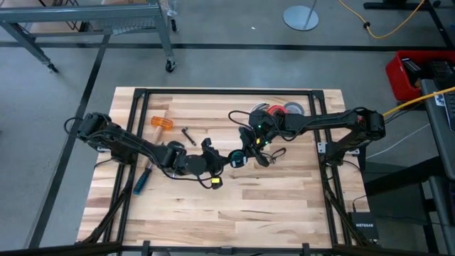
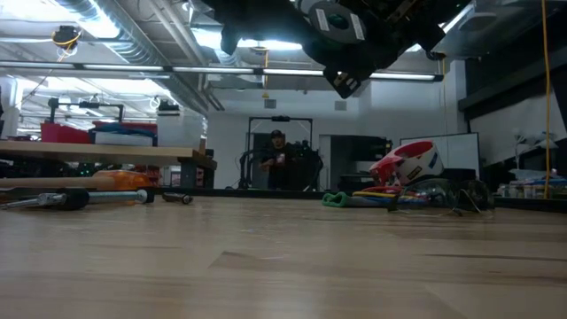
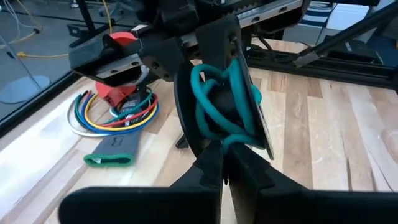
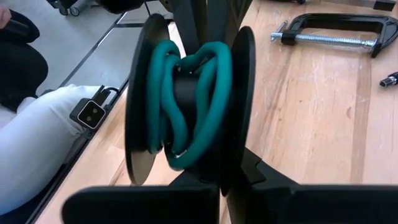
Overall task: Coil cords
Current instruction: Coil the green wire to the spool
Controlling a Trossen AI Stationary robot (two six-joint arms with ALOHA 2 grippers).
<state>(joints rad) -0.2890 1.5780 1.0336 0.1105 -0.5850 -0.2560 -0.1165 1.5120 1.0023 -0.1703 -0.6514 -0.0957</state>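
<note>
The dark teal-green cord [image 4: 186, 99] is wound on the hub of a black spool [image 1: 238, 158] between its two disc flanges; it also shows in the left wrist view [image 3: 224, 106]. My left gripper [image 3: 222, 163] comes at the spool from the table's left, and my right gripper [image 4: 227, 180] from the right. Both are shut on the spool, which is held over the table's middle. A pair of clear safety glasses lies on the table beside my right gripper. My left gripper is shut at the spool's rim [image 3: 211, 149], fingers coming from the table's left. Whether they pinch a flange edge or the cord's lowest loop, I cannot tell. The spool stands on edge, clear of the table. My right gripper pinches the rim of one flange [image 4: 239, 155] between its two fingers, coming from the table's right. The flanges stand upright in front of it, and the cord sits between them.
Red and grey tape rolls [image 1: 277, 110] and a bundle of coloured wires [image 3: 115, 115] lie at the far right. An orange-headed mallet [image 1: 161, 122], a teal-handled screwdriver [image 1: 142, 181] and a black C-clamp [image 4: 329, 31] lie on the left. A person [image 4: 43, 143] stands by the table.
</note>
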